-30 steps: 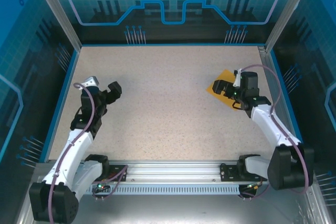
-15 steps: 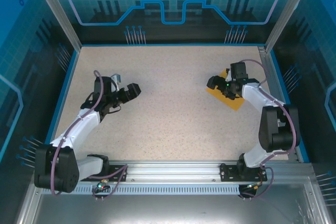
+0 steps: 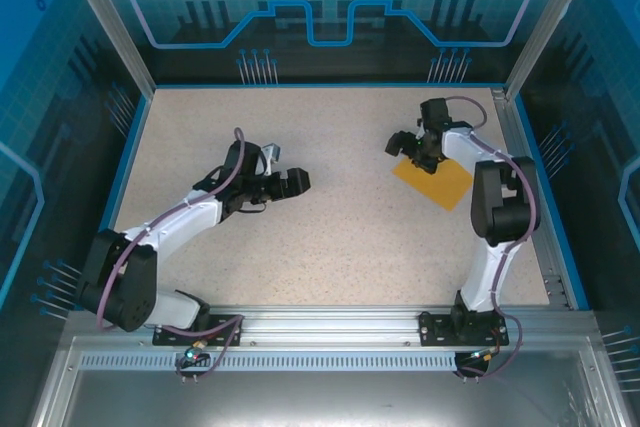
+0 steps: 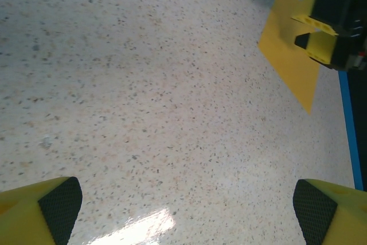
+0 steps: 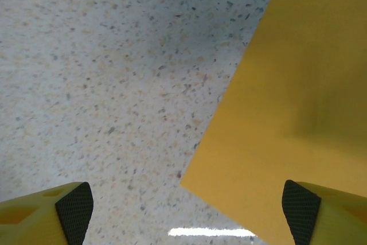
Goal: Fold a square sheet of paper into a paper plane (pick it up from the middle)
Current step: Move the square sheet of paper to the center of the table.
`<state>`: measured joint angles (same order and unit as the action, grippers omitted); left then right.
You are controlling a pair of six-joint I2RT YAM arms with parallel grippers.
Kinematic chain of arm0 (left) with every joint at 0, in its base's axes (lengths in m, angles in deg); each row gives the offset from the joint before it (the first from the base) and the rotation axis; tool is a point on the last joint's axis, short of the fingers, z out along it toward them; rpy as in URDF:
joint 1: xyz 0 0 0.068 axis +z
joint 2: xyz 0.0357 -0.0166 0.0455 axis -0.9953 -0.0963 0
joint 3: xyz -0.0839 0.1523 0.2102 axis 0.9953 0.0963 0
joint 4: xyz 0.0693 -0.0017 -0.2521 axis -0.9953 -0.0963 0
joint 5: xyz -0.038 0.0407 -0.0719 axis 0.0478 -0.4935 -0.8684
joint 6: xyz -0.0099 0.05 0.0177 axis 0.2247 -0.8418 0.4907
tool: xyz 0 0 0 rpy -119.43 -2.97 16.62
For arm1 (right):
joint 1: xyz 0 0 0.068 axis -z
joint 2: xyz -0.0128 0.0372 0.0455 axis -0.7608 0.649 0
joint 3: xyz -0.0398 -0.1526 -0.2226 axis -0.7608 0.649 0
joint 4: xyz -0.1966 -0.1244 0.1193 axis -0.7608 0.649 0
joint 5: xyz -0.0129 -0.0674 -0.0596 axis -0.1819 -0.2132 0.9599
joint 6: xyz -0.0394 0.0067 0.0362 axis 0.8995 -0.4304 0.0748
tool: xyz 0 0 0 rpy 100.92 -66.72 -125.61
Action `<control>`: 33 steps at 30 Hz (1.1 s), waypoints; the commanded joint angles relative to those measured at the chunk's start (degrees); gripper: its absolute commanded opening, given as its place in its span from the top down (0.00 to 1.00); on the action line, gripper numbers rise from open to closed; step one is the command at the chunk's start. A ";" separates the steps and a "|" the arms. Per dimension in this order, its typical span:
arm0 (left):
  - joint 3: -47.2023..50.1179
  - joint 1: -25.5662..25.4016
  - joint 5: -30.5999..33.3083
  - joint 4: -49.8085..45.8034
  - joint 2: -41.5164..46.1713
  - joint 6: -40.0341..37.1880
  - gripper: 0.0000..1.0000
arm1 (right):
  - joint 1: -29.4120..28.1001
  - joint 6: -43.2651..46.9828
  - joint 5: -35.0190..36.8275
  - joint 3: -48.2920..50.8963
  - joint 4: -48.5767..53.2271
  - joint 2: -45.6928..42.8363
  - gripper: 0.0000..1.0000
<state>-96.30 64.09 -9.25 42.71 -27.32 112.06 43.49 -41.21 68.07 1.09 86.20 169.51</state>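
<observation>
R gripper [image 3: 408, 150] low over edge of square sheet of paper [image 3: 437, 184], jaws spread wide, nothing held. L gripper [image 3: 292, 184] mid-table, spread wide too, empty.

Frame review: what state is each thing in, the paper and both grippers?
Sheet: flat on the table, unfolded, not held.
Left gripper: open, empty, over bare table.
Right gripper: open, empty, over the sheet's edge.

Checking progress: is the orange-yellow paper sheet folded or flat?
Flat, unfolded: the thin orange-yellow square paper sheet lies uncreased on the speckled table.
</observation>
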 commanded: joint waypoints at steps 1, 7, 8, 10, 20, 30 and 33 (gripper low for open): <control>-1.99 -0.40 0.36 0.23 -0.85 0.55 0.01 | -1.31 1.25 -0.05 -3.58 5.77 3.74 0.11; -1.08 -0.37 2.14 -1.09 0.32 0.15 0.01 | -3.94 3.82 -2.15 -2.47 6.08 6.35 0.13; -0.73 -0.43 2.39 -1.29 0.53 0.13 0.01 | -4.78 4.83 -2.62 -1.74 6.15 6.45 0.13; -0.36 -0.42 2.91 -1.57 0.85 0.09 0.01 | -6.97 6.77 -1.91 -0.87 7.19 5.54 0.15; 2.49 -0.45 6.60 -3.10 4.33 0.08 0.01 | -26.16 11.09 -7.18 10.51 4.11 1.74 0.22; 8.23 -0.37 11.18 -3.07 11.97 0.81 0.01 | -34.68 5.40 -0.93 10.40 2.59 -8.36 0.19; 9.31 -0.36 11.17 -3.03 13.69 1.28 0.01 | -31.80 3.70 4.80 10.87 3.15 -12.20 0.18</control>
<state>-88.35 63.89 0.49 40.48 -15.63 112.11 8.78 -34.81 67.72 11.56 87.66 162.08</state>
